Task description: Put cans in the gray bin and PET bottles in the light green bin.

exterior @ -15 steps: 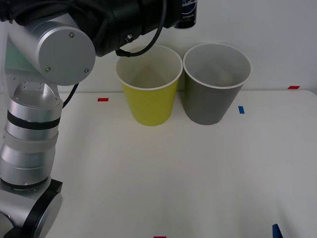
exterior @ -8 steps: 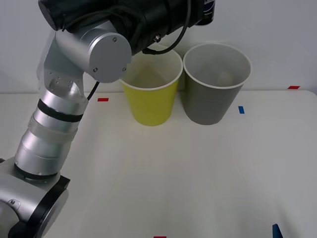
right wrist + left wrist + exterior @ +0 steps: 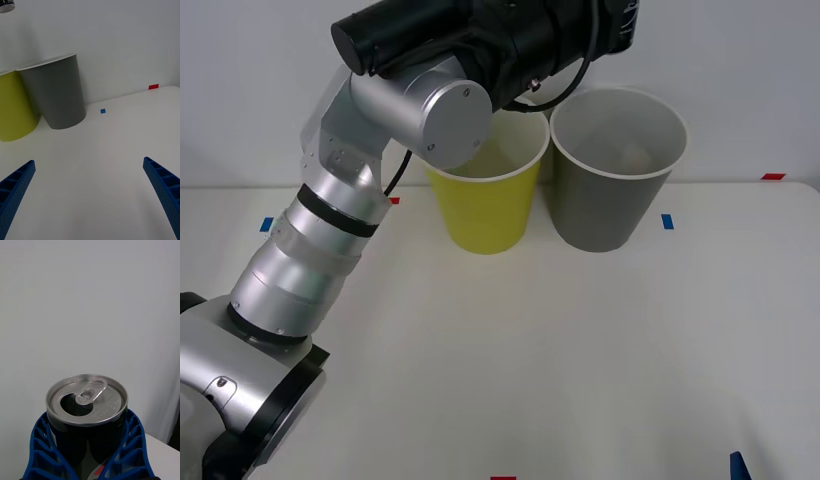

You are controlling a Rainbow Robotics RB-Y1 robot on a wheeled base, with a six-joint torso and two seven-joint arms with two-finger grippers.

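My left gripper (image 3: 88, 427) is shut on the can (image 3: 87, 405), a dark can with a silver pull-tab top, its blue fingers (image 3: 41, 450) wrapped around the body. In the front view the can (image 3: 627, 20) hangs at the top edge, above the back rim of the gray bin (image 3: 605, 210). The light green bin (image 3: 485, 215) stands just to the gray bin's left, the two nearly touching. My right gripper (image 3: 90, 195) is open and low over the table, facing the gray bin (image 3: 56, 93) and the light green bin (image 3: 15, 108). The can's base (image 3: 5, 4) shows high above them.
Both bins stand at the back of a white table (image 3: 560, 360) against a white wall. Small red (image 3: 773, 176) and blue (image 3: 667, 221) tape marks dot the tabletop. My left arm (image 3: 330, 230) reaches up and across from the near left.
My left arm has swung to the right with the can in it, from above the light green bin to above the gray bin. The bins have not moved.
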